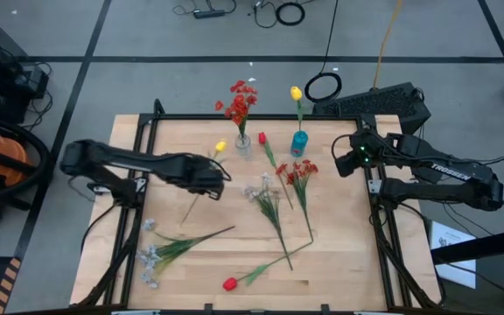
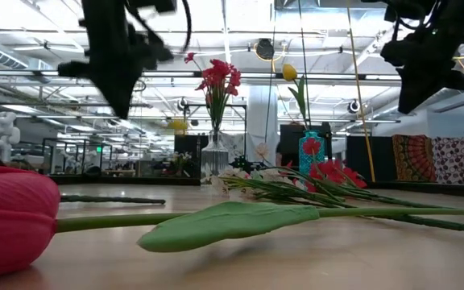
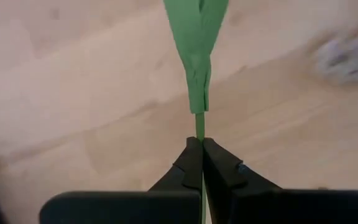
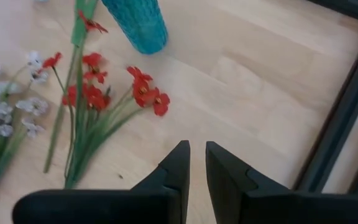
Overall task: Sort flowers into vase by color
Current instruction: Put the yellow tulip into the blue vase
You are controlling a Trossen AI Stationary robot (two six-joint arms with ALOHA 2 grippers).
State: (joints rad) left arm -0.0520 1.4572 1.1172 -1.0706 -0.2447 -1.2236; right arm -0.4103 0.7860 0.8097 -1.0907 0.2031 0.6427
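Note:
My left gripper (image 1: 213, 175) hangs over the table's left-middle, shut on a yellow tulip (image 1: 220, 147) with a long green stem. My right gripper (image 1: 343, 163) hovers, narrowly open, above the table's right side, beside a red cluster (image 1: 301, 171) and touching nothing. A glass vase (image 1: 243, 145) holds red flowers and a teal vase (image 1: 299, 143) holds a yellow tulip (image 1: 296, 93). Lying flat on the wood are a red tulip (image 1: 262, 138), a white spray (image 1: 262, 188), a white-grey spray (image 1: 151, 256) and another red tulip (image 1: 229, 283). My left gripper (image 3: 202, 142) pinches the yellow tulip's thin stem (image 3: 199, 123) between its two fingertips, just below a leaf (image 3: 196, 37). The stem runs on past the fingers on both sides, bloom toward the far edge and lower end (image 1: 187, 215) toward the near edge. Whether that end touches the table, I cannot tell.
A black metal frame (image 1: 234, 116) runs around the table top. In the low view the near red tulip (image 2: 10, 221) and its leaf (image 2: 224, 222) lie close to the front edge. Bare wood shows between the vases and the right frame rail (image 4: 347, 124).

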